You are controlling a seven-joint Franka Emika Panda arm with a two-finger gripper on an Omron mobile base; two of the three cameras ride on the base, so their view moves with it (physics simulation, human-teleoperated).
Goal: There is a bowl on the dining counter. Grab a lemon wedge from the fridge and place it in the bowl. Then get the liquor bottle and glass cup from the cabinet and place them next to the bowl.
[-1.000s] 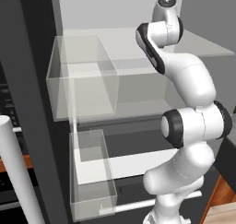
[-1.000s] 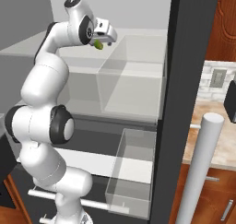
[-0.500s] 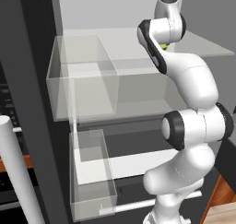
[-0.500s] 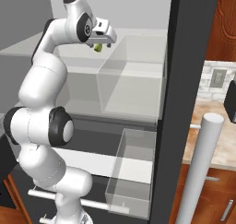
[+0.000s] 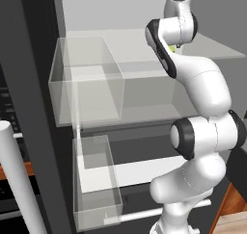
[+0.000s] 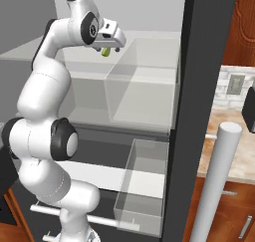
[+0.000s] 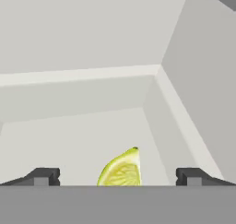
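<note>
Hand view: jaws spread wide, gripper [image 7: 117,177] centred on the lemon [image 7: 120,168], which sits on the pale upper shelf [image 7: 69,135] of the fridge [image 6: 191,101], near its back corner. We read this as the final approach before the pinch; nothing is held yet.

Right base view shows the gripper [image 6: 107,46] just over the lemon [image 6: 105,52] at the top of the fridge interior.

Risks from here, as we judge them:
- The wedge is small and curved. If the fingers close off-centre or too high, it could squirt out sideways or roll toward the back wall.
- Coming down too far would drive the fingertips into the shelf.
- The arm is stretched high and folded close to the door bins, so the retreat could clip the upper bin [image 5: 87,81].

Containers: the upper bin and the lower bin [image 5: 96,180] on the door look empty, clear plastic with nothing inside that we can make out. The bin [image 6: 144,183] in the right base view looks empty too.
</note>
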